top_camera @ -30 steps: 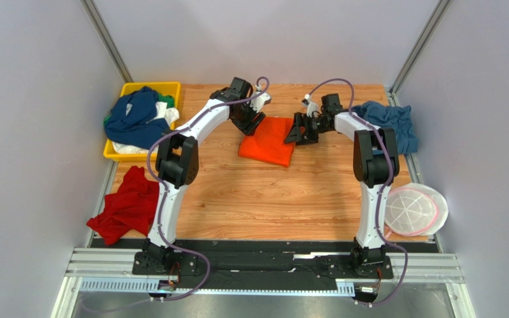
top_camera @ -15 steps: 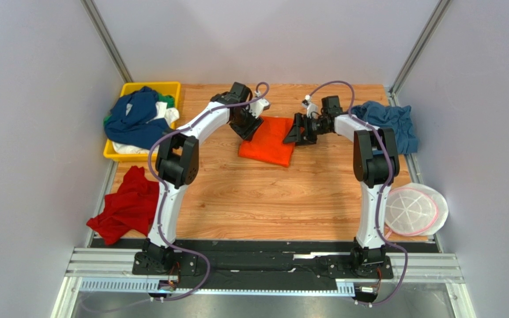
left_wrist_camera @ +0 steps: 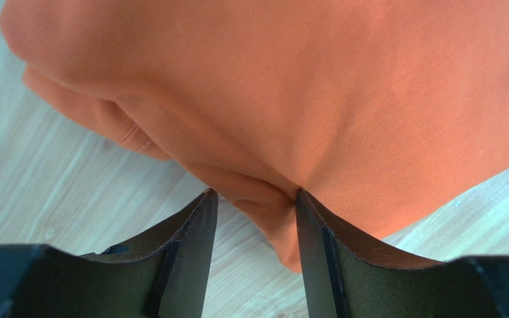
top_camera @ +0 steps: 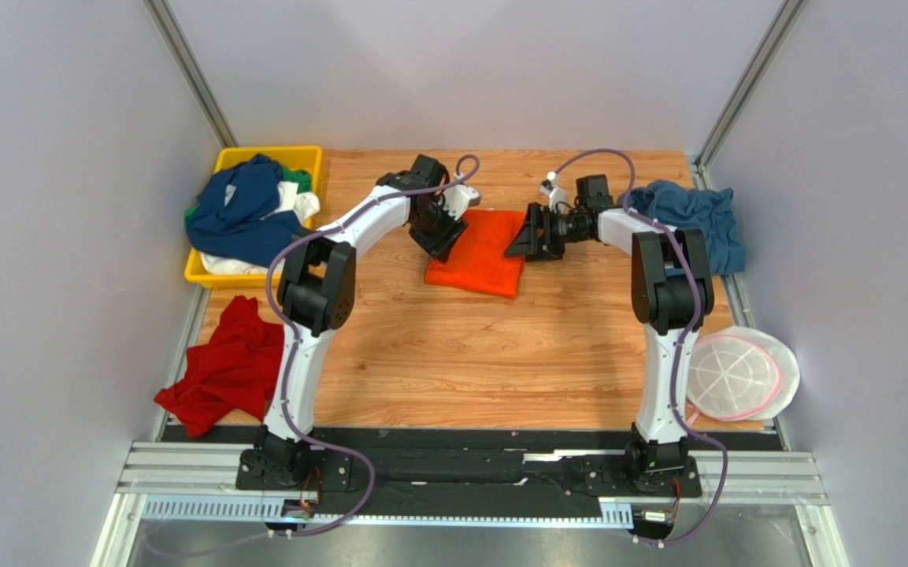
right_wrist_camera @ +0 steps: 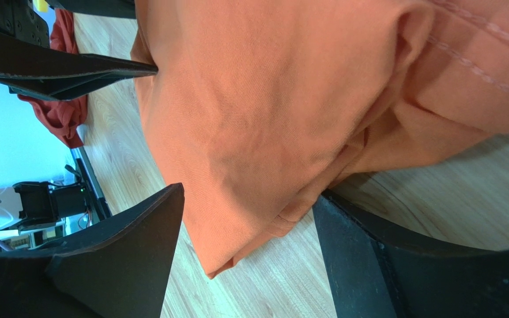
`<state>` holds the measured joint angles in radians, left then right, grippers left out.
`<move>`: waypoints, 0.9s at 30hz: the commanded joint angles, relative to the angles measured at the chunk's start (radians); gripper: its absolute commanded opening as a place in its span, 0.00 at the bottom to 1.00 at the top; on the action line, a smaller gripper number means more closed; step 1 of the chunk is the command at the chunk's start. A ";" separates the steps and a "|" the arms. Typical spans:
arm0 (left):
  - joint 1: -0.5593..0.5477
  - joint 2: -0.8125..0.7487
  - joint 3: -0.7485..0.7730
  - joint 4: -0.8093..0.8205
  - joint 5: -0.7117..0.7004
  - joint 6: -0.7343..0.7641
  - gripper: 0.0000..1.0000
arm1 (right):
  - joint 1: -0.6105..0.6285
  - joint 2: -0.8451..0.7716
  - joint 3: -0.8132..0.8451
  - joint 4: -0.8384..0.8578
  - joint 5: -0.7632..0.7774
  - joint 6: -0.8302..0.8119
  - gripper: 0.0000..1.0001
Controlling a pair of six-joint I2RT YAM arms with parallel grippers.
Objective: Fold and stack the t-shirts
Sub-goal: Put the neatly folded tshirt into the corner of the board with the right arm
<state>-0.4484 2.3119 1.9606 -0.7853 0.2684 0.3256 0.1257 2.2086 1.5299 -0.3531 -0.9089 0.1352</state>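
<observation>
We see the left arm [top_camera: 293,378] and right arm [top_camera: 660,378] built of glossy white shells and black joint housings, looping mauve cables [top_camera: 594,150], and the left gripper [left_wrist_camera: 255,195] and right gripper [right_wrist_camera: 249,195] with matte black wedge-shaped fingers [left_wrist_camera: 184,265].

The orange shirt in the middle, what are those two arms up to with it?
Two robot arms are folding t-shirts. The orange t-shirt lies folded over on the wooden table. The left arm has its jaws astride the shirt's left edge, the right arm astride its right edge; neither pair has pinched shut. A blue shirt, a red shirt and a heap in the yellow tray wait.
</observation>
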 commanded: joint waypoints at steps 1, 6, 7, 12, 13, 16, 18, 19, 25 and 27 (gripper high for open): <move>-0.004 -0.019 0.023 -0.068 0.032 0.001 0.56 | 0.015 -0.021 -0.014 0.023 -0.002 0.023 0.78; -0.016 -0.020 0.023 -0.091 0.026 0.010 0.55 | 0.049 -0.009 -0.001 0.031 -0.013 0.035 0.78; -0.016 -0.020 0.024 -0.092 0.026 0.013 0.55 | 0.055 -0.004 -0.001 0.035 -0.015 0.037 0.78; -0.023 -0.022 0.014 -0.101 0.023 0.024 0.54 | 0.083 -0.010 -0.010 0.039 -0.021 0.043 0.77; -0.023 -0.025 0.012 -0.101 0.023 0.024 0.53 | 0.084 -0.013 -0.013 0.040 -0.021 0.043 0.77; -0.023 -0.028 0.008 -0.101 0.022 0.027 0.53 | 0.086 -0.020 -0.020 0.042 -0.022 0.038 0.77; -0.024 -0.029 0.006 -0.101 0.022 0.027 0.53 | 0.086 -0.021 -0.022 0.045 -0.025 0.040 0.77; -0.024 -0.029 0.006 -0.101 0.022 0.027 0.53 | 0.086 -0.020 -0.022 0.046 -0.025 0.040 0.77; -0.029 -0.037 -0.005 -0.104 0.015 0.030 0.52 | 0.086 -0.012 -0.010 0.045 -0.022 0.038 0.69; -0.029 -0.040 -0.014 -0.104 0.009 0.033 0.51 | 0.088 -0.009 -0.007 0.042 -0.025 0.038 0.63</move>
<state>-0.4660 2.3119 1.9583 -0.8742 0.2768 0.3428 0.2073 2.2086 1.5188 -0.3275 -0.9207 0.1692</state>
